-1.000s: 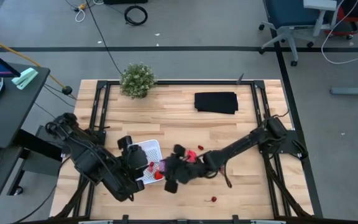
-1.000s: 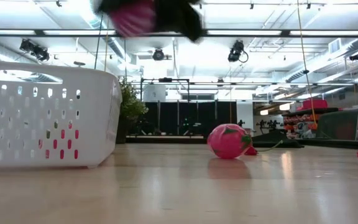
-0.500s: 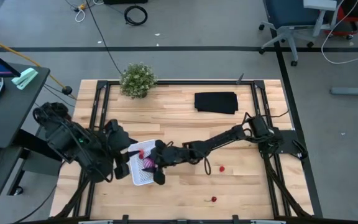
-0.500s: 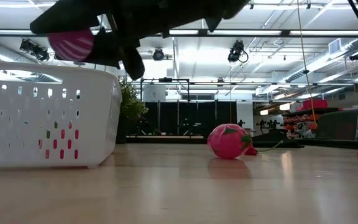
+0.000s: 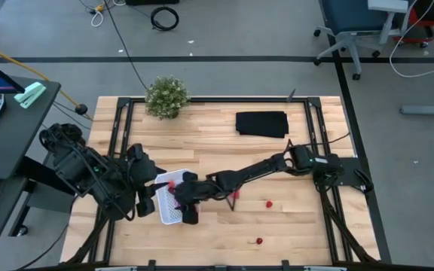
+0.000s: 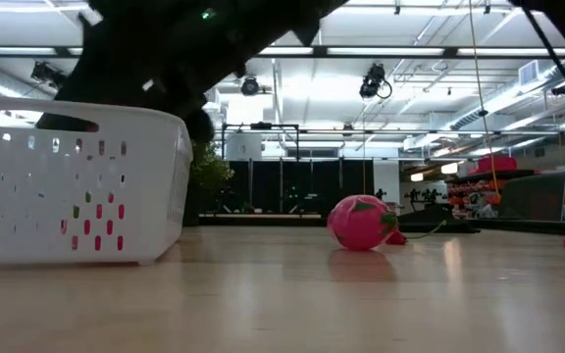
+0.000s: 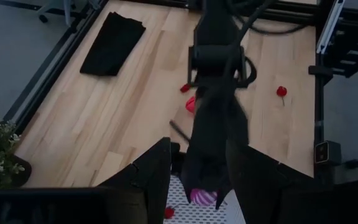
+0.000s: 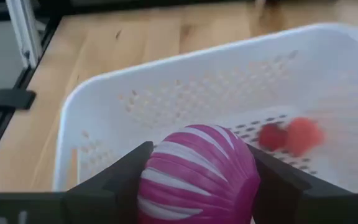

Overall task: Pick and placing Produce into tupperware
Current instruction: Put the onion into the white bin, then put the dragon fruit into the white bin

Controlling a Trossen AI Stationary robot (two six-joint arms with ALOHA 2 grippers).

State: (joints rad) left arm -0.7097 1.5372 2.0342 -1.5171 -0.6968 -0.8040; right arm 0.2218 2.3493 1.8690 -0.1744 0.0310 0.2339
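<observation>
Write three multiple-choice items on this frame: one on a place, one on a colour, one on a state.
1. Where does the green plant stand?
A. inside the container
B. at the table's far left corner
C. on the cloth

2. What colour is the folded cloth?
A. black
B. white
C. red

3. How is the purple striped ball?
A. lying on the bare table
B. resting on the cloth
C. between the right gripper's jaws, over the white container

Answers:
1 B: the high view shows the green plant at the far left corner of the table.
2 A: the folded cloth is black.
3 C: the purple striped ball sits in the right gripper, with the white container behind it.
</observation>
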